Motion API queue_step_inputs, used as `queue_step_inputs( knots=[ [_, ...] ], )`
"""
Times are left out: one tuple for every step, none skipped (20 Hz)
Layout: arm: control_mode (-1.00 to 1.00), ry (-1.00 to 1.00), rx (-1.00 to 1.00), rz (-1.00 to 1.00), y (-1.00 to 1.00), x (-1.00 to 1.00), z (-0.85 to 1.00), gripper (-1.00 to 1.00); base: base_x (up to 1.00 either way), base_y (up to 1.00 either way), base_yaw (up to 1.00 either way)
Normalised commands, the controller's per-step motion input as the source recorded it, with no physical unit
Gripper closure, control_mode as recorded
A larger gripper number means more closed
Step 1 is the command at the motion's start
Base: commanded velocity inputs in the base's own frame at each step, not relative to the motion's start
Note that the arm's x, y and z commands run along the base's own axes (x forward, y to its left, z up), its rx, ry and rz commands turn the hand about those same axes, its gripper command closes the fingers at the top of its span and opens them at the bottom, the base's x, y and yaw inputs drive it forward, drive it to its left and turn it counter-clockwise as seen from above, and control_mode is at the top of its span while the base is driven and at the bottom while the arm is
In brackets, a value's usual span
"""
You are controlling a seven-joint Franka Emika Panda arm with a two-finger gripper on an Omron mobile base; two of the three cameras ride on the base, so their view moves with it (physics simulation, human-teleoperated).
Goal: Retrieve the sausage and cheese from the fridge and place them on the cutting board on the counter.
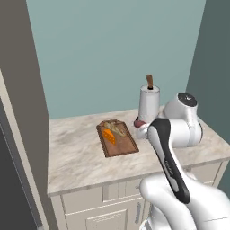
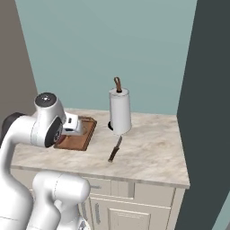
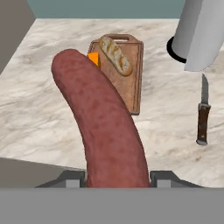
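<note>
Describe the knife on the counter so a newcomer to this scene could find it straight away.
Start at the pale marbled counter and find the tall white paper towel roll standing near the back wall. The knife lies flat on the worktop just in front of that roll, to the right of the cutting board. It alone has a dark handle and slim grey blade.

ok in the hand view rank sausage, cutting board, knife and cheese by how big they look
1. sausage, though it looms because the gripper holds it near the camera
2. cutting board
3. knife
4. cheese, partly hidden behind the sausage
</note>
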Motion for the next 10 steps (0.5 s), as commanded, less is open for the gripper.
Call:
queue_step_inputs(
  knots=[
    [-1.0,0.15,-0.03,0.0,0.6,0.6,-0.38,1.0,0.0,0.0,0.0],
    [-1.0,0.15,-0.03,0.0,0.56,0.64,-0.36,1.0,0.0,0.0,0.0],
    [-1.0,0.14,-0.03,0.0,0.56,0.67,-0.36,1.0,0.0,0.0,0.0],
    [-1.0,0.14,-0.02,0.0,0.49,0.66,-0.35,1.0,0.0,0.0,0.0],
    [-1.0,0.13,0.0,0.0,0.38,0.7,-0.31,1.0,0.0,0.0,0.0],
    [-1.0,0.11,0.0,0.0,0.19,0.69,-0.34,1.0,0.0,0.0,0.0],
    [-1.0,0.11,0.0,0.0,0.05,0.64,-0.3,1.0,0.0,0.0,0.0],
    [-1.0,0.11,0.0,0.0,0.0,0.56,-0.35,1.0,0.0,0.0,0.0],
    [-1.0,0.11,0.0,0.0,0.0,0.51,-0.36,1.0,0.0,0.0,0.0],
    [-1.0,0.11,0.0,0.0,0.0,0.45,-0.34,1.0,0.0,0.0,0.0]
  ],
)
